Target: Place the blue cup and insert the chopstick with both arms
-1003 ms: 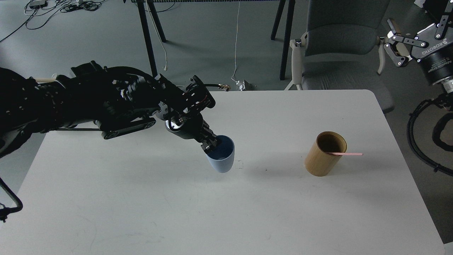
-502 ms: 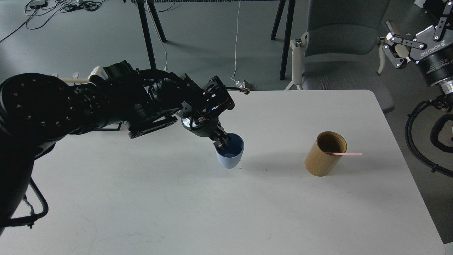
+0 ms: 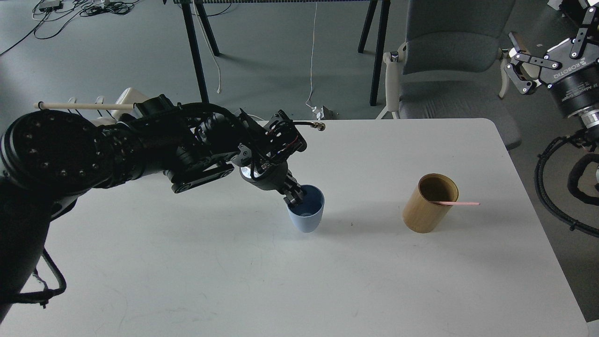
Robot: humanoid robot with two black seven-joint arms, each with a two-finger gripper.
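Note:
The pale-blue cup [image 3: 306, 215] is held upright just above the middle of the white table [image 3: 234, 271]. My left gripper [image 3: 292, 196] is shut on the cup's far-left rim, one finger inside it. A pink chopstick [image 3: 461, 203] sticks out to the right from the rim of a tan bamboo cylinder [image 3: 428, 206] on the right part of the table. My right gripper [image 3: 514, 61] is open and empty, held high off the table's far right corner, in front of a chair.
A grey chair [image 3: 449, 61] stands behind the table's far right corner. Black table legs [image 3: 196, 47] and cables lie on the floor behind. A pale wooden rod [image 3: 84, 106] of a rack shows at the left, behind my left arm.
My left gripper has carried the blue cup slightly to the right and lowered it upright toward the table, still gripping it. My right gripper has shifted slightly down and stays open.

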